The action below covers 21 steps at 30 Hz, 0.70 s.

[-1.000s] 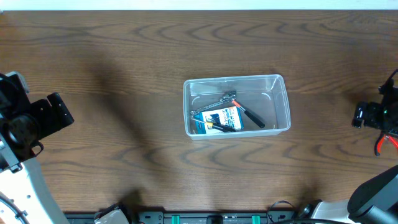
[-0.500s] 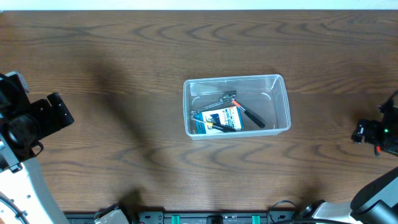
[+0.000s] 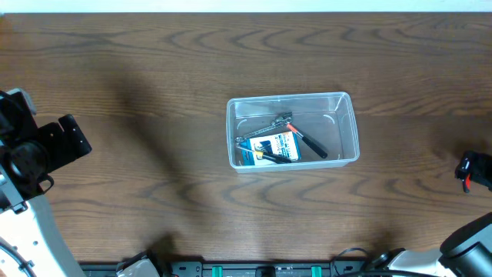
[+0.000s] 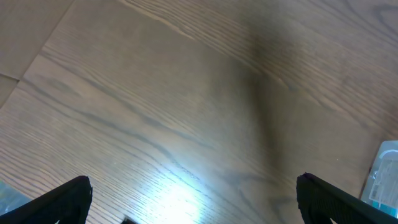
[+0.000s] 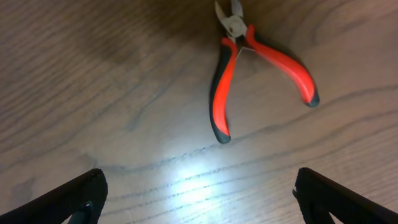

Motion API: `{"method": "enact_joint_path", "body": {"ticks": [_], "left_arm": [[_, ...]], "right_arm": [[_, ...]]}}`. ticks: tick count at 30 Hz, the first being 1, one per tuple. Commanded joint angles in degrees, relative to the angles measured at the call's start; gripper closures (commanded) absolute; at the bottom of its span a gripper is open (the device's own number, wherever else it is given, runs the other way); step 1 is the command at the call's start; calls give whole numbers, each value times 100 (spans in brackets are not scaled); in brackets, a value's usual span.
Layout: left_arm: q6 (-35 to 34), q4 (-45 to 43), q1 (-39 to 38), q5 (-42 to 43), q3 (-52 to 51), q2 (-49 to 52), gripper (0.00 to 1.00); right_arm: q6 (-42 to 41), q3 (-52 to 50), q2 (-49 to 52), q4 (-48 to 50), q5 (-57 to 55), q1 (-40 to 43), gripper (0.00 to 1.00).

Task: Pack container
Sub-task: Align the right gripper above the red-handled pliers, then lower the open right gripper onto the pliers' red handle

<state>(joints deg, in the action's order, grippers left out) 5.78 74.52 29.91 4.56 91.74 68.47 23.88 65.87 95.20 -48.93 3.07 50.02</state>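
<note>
The clear plastic container stands at the table's middle. In it lie a red-and-black screwdriver, a blue-and-white box and a metal tool. A corner of the container shows at the right edge of the left wrist view. My left gripper is far left, open and empty over bare wood. My right gripper is at the far right edge, open and empty. A pair of red-and-black pliers lies flat on the table just ahead of its fingers.
The wooden table stretches round the container. The table's far edge meets a white strip at the top. Black equipment lines the near edge.
My right gripper has moved toward the near edge of the table and further right, now covering most of the loose pliers in the overhead view. The left arm and container have not moved.
</note>
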Motion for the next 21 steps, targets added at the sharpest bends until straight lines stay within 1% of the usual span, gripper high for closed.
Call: {"method": "enact_joint_path", "body": {"ticks": [1,4,10,21], "left_arm": [[-70,0,28,42,63,13,2],[-72,0,28,42,63,13,2],[-70,0,28,42,63,13,2],[-70,0,28,42,63,13,2]], "right_arm": [[103,-11,424,9,201,22,1],[57,-11,863,55,407,15,1],[-31,-11,1462,295,407,7,1],[2,-9,1539,752,404,-42,1]]}}
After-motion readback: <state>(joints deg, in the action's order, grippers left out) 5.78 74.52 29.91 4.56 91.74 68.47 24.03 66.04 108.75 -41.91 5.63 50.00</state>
